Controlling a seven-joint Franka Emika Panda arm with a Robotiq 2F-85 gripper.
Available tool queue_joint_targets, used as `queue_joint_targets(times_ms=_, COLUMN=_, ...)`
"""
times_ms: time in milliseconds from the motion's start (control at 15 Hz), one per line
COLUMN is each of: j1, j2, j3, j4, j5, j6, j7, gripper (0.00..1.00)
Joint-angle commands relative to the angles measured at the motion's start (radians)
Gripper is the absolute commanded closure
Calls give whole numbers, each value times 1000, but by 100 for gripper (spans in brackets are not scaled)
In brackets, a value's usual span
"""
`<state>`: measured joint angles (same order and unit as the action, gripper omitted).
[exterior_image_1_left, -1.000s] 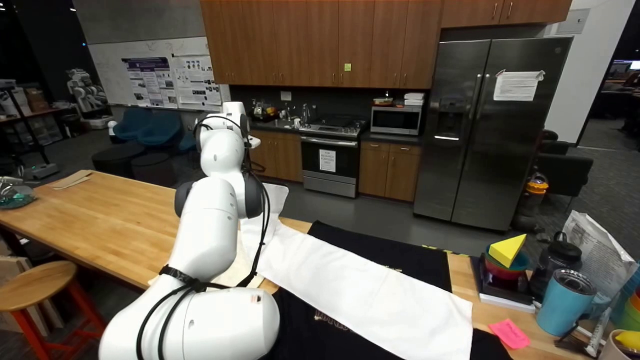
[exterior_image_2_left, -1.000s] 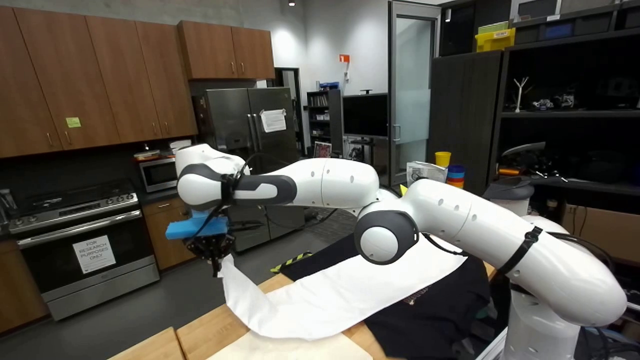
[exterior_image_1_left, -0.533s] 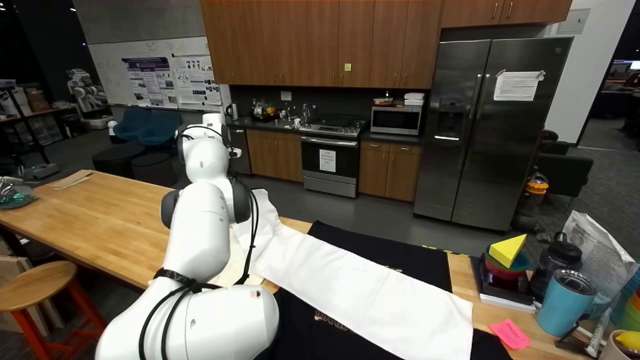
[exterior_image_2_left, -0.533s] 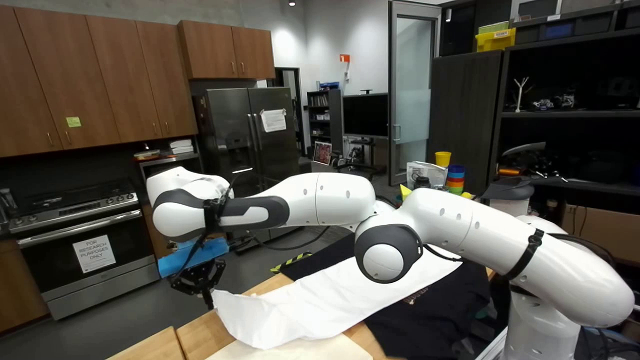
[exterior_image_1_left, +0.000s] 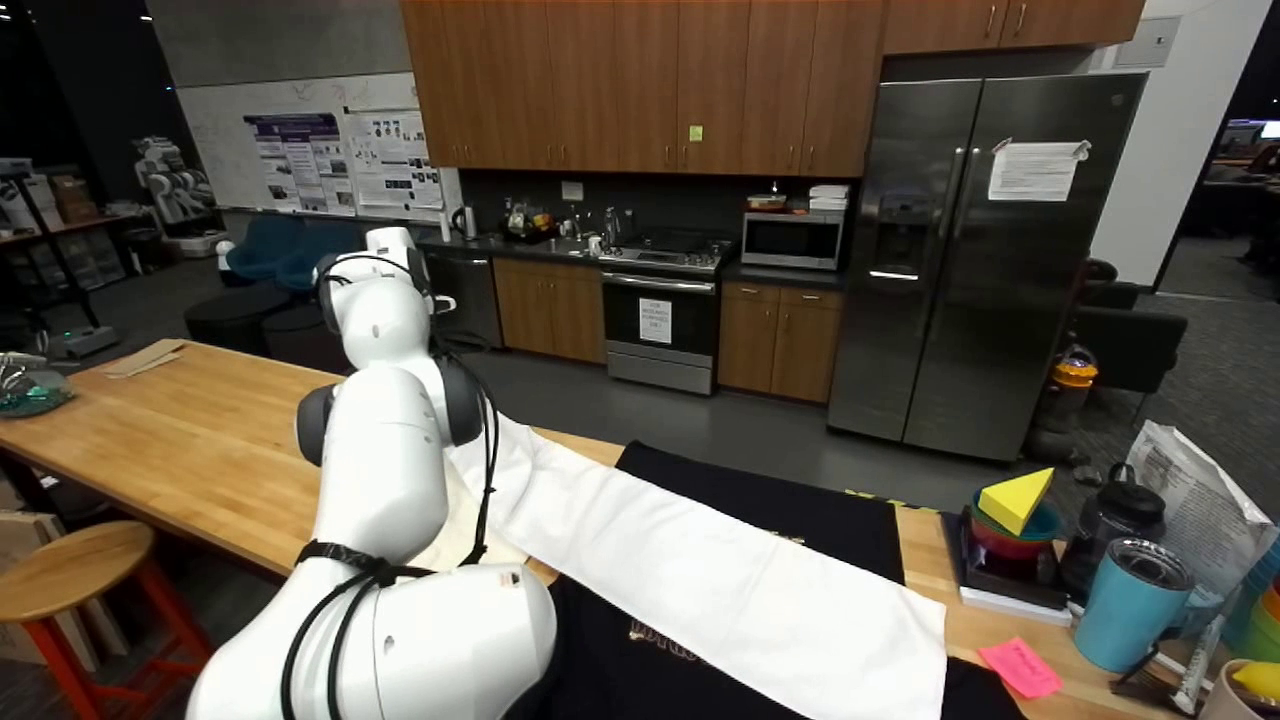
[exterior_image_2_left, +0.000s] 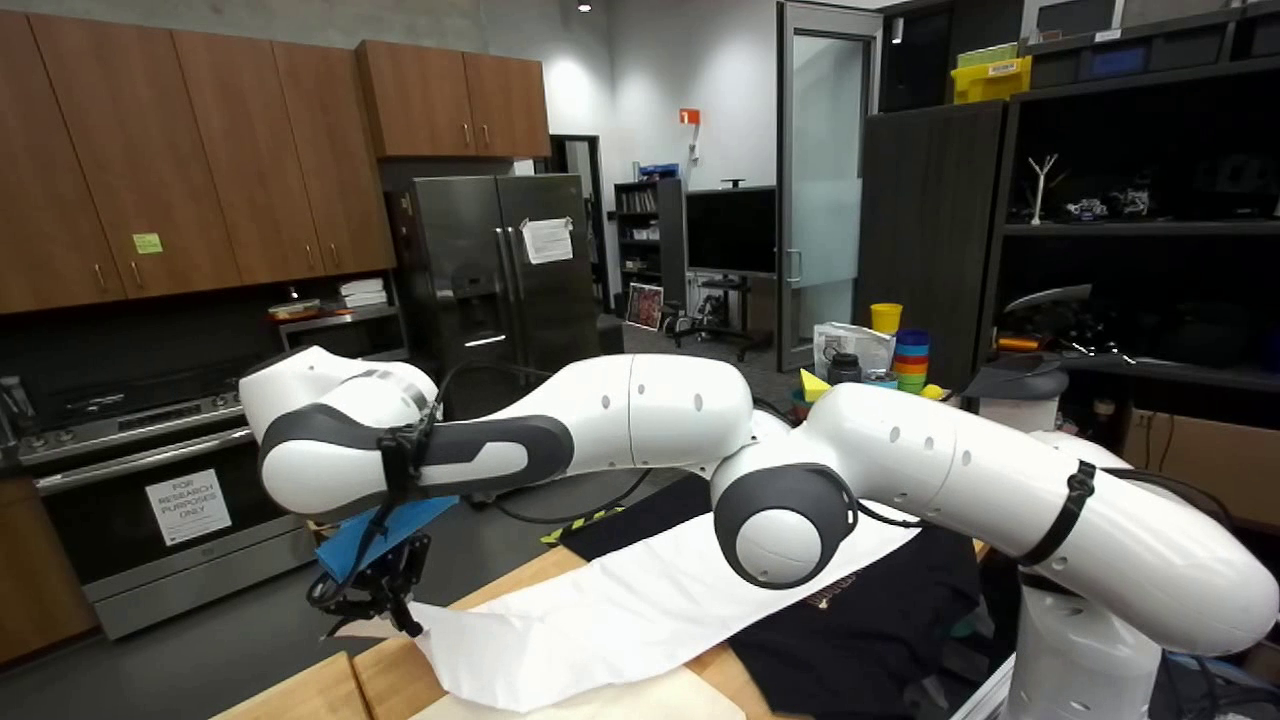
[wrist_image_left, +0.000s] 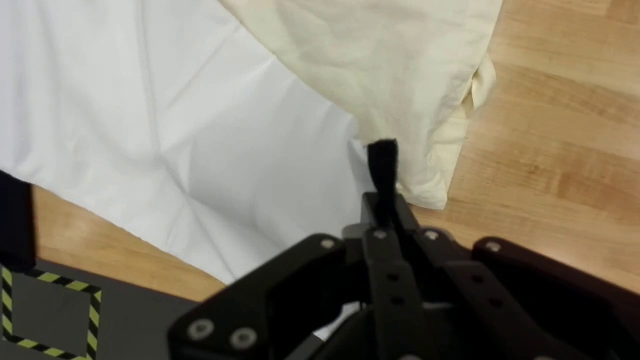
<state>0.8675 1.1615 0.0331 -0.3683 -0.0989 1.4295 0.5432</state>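
My gripper is low over the table's end, its fingers pressed together in the wrist view. It is shut on the end of a long white cloth, which rises slightly to the fingertips. A narrow dark strip stands out between the fingertips; I cannot tell what it is. The white cloth lies along the table in an exterior view and fills the left of the wrist view. It partly covers a cream cloth and a black cloth. The arm hides the gripper in an exterior view.
The wooden table ends near the gripper, with floor beyond. A blue tumbler, a black bottle, bowls with a yellow wedge and a pink note stand or lie at the far end. A stool stands beside the table.
The arm has moved down and along the table, away from its base. The white cloth's end, first hanging from the raised gripper, has come down towards the table and lies flatter.
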Motion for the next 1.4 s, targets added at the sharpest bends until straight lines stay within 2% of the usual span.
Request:
queue_joint_targets(times_ms=0, j1=9, j2=-21, j3=-28, j4=-7, j5=-11, j6=12, j7=-81, gripper=99)
queue_joint_targets(times_ms=267, j1=9, j2=-21, j3=-40, j4=-7, j5=-10, j6=20, j7=-100, gripper=99)
queue_joint_targets(times_ms=600, j1=23, j2=-27, j3=-28, j4=-3, j5=-5, j6=34, j7=-201, gripper=99)
queue_joint_targets(times_ms=1067, j1=34, j2=-35, j3=-14, j4=3, j5=19, j6=66, j7=-207, gripper=99)
queue_joint_targets(times_ms=1133, j1=35, j2=-38, j3=-12, j4=3, j5=22, j6=70, j7=-212, gripper=70)
queue_joint_targets(times_ms=1267, j1=44, j2=-42, j3=-7, j4=4, j5=21, j6=77, j7=-234, gripper=64)
queue_joint_targets(times_ms=1333, j1=49, j2=-44, j3=-1, j4=8, j5=23, j6=88, j7=-254, gripper=58)
